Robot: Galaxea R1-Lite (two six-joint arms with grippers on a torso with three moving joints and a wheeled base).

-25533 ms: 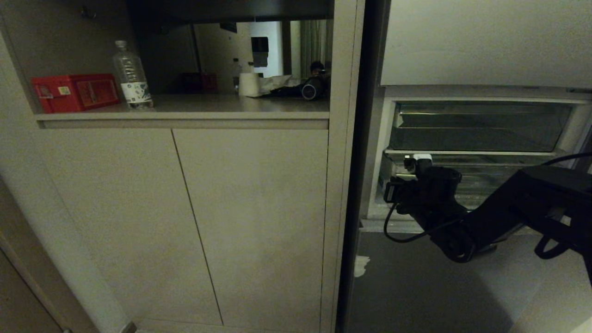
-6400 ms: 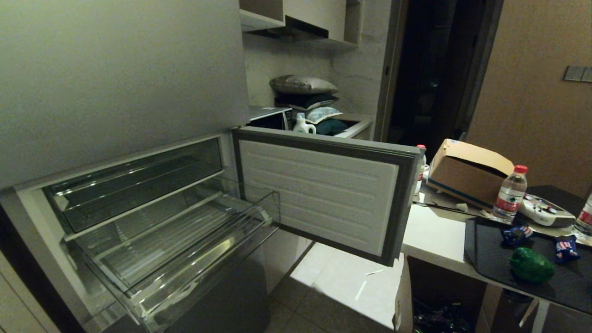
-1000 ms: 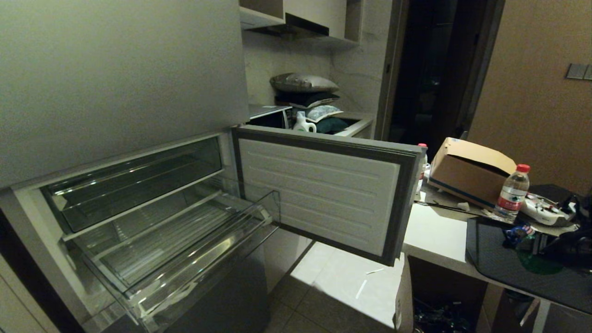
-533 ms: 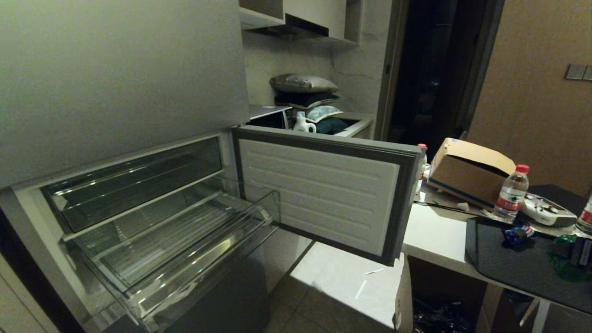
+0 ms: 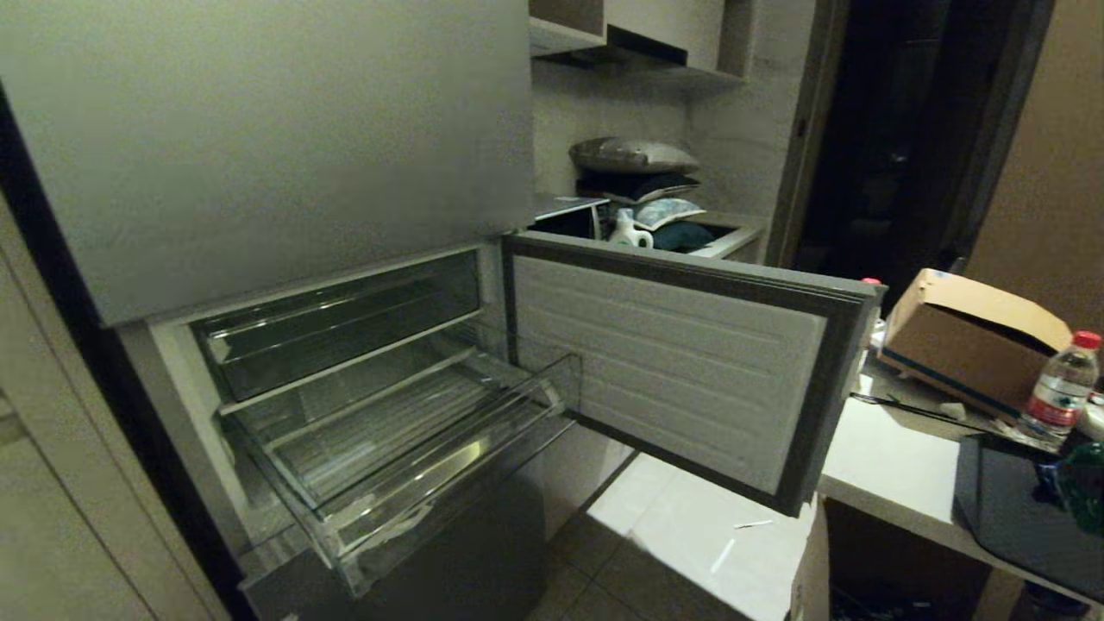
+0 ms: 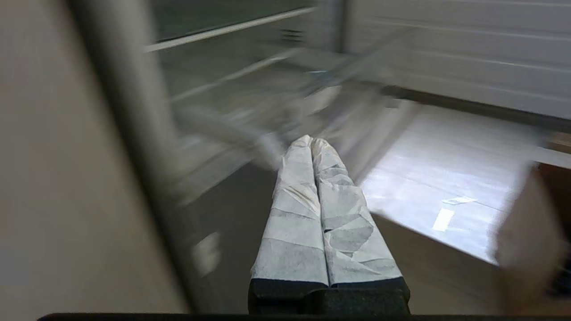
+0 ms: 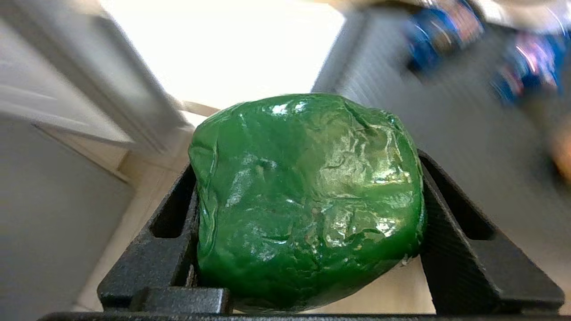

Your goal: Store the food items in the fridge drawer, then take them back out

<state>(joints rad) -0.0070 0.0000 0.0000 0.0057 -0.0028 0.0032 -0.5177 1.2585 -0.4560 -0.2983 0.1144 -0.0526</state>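
Note:
A glossy green pepper [image 7: 308, 196] fills my right gripper [image 7: 308, 165], whose black fingers [image 7: 171, 218] are shut on its sides. In the head view the pepper [image 5: 1088, 485] shows at the far right edge, over the black mat [image 5: 1000, 509]. Two blue packets [image 7: 435, 31] lie blurred on the mat [image 7: 379, 89]. The fridge drawer [image 5: 448, 470] is pulled out and looks empty, its ribbed floor bare. My left gripper [image 6: 311, 141] is shut with nothing in it, pointing toward the fridge front.
The open fridge door [image 5: 681, 362] juts out between the drawer and the white table [image 5: 888, 466]. A cardboard box [image 5: 975, 336] and a water bottle [image 5: 1063, 384] stand on the table. A shallower clear tray [image 5: 345, 319] sits above the drawer.
The whole head view has shifted right, so the camera turned. My right gripper has come away from the black mat with the green pepper in it, toward the fridge side.

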